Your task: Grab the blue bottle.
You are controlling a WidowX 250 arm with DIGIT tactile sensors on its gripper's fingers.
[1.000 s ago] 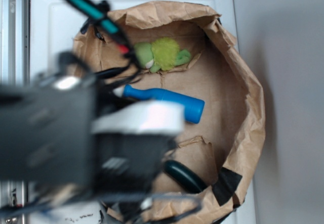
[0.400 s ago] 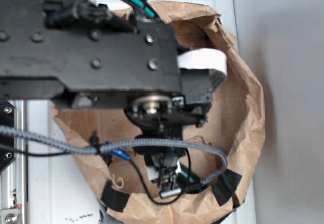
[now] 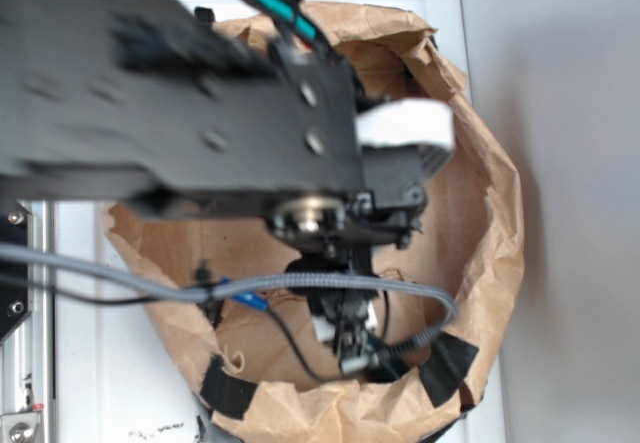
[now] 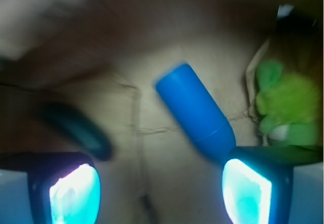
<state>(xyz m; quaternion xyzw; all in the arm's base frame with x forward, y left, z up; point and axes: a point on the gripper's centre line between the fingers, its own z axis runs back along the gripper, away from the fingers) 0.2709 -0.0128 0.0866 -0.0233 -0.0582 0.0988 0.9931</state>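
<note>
In the wrist view the blue bottle (image 4: 195,110) lies slanted on the brown paper floor of the bag. Its lower end runs behind my right fingertip (image 4: 248,191). My gripper (image 4: 161,193) is open above the bag floor, with only bare paper between the glowing pads. The bottle sits ahead and to the right of the gap, not inside it. In the exterior view my arm covers the bottle, and the gripper (image 3: 350,335) hangs low inside the bag.
A green plush toy (image 4: 283,107) lies right of the bottle. A dark green glossy object (image 4: 76,130) lies at the left, near my left fingertip (image 4: 76,193), and shows by the bag's front (image 3: 388,363). The crumpled paper bag wall (image 3: 490,223) rings everything.
My arm has swung over the bag and now hides the bottle and the plush in the exterior view. Since the last frame the gripper has shifted slightly right.
</note>
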